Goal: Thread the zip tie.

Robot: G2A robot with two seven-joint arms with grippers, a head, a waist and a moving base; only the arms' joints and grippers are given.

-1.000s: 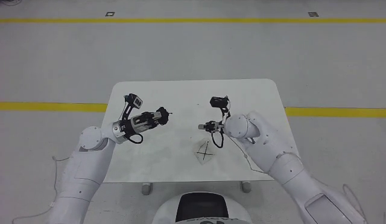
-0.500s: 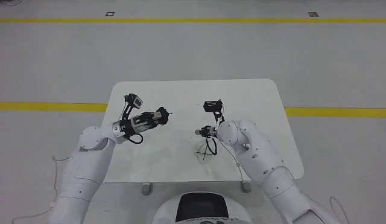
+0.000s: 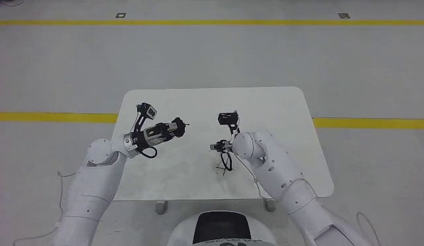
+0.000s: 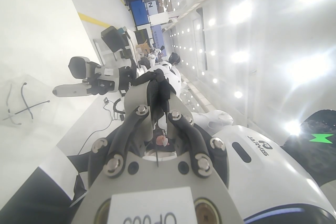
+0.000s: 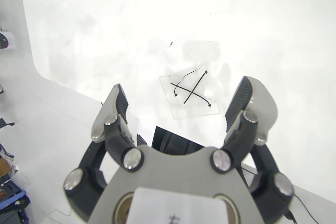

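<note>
Crossed zip ties [image 5: 191, 89], seemingly three, lie on a clear sheet [image 5: 207, 110] near the middle of the desk's [image 3: 278, 113] front edge. The right gripper [image 3: 213, 146] hangs just behind the sheet, and the left gripper [image 3: 183, 124] is well apart to its left.

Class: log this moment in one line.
left tool: shut, raised | right tool: open, aimed at zip ties | zip ties: crossed on clear sheet
</note>
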